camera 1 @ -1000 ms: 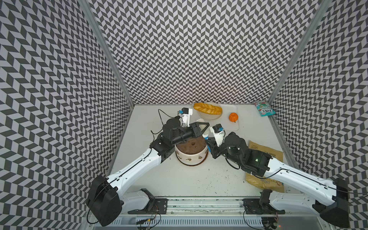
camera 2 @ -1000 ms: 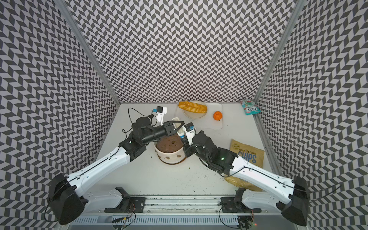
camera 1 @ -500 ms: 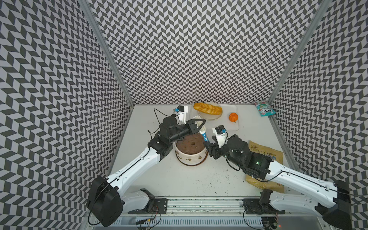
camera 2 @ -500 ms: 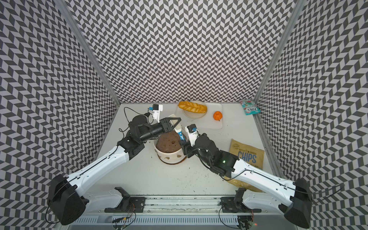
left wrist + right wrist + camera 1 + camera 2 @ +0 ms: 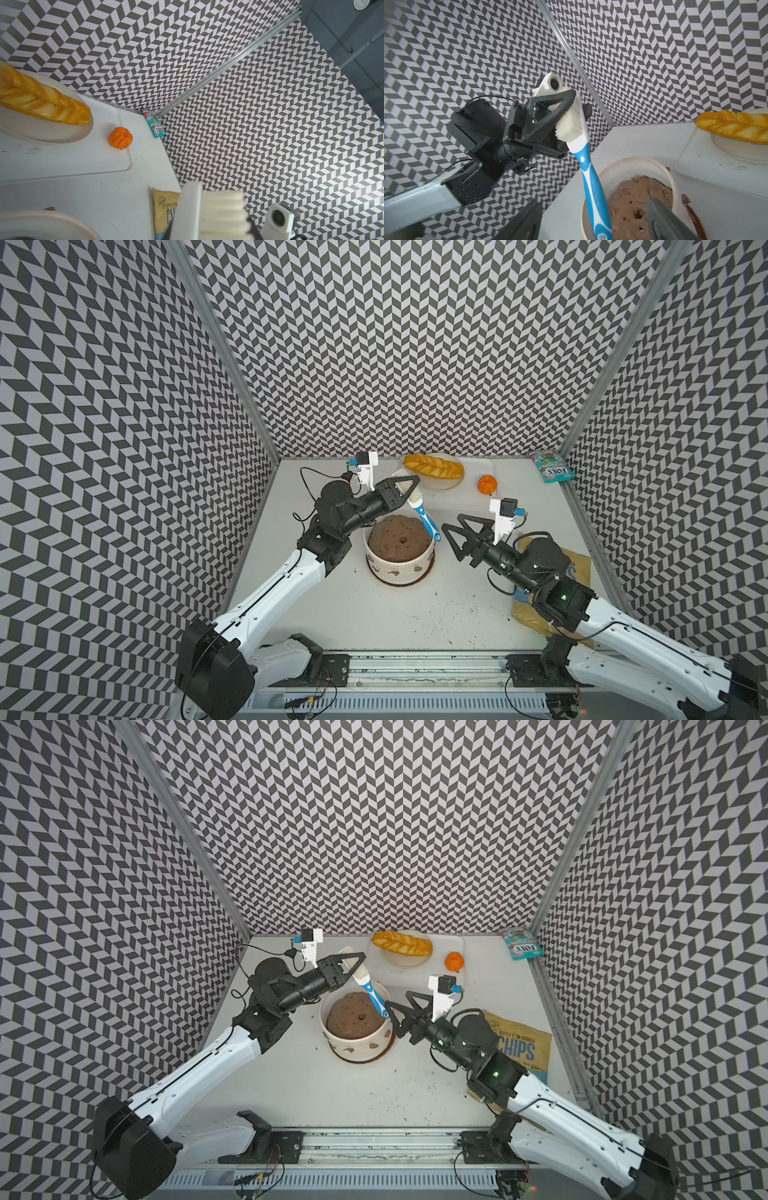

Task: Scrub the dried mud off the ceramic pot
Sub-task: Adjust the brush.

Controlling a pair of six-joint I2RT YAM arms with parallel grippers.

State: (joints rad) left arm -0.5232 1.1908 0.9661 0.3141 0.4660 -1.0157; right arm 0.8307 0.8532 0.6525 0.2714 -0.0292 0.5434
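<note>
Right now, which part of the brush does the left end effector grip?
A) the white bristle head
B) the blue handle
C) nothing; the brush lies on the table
A: the left end effector is closed on the white bristles of the brush; the blue handle hangs unheld.

Top views: high front, downward, sharing white tabletop [image 5: 395, 614].
Left wrist: close, toward back-right corner.
Right wrist: close, toward back-left corner.
</note>
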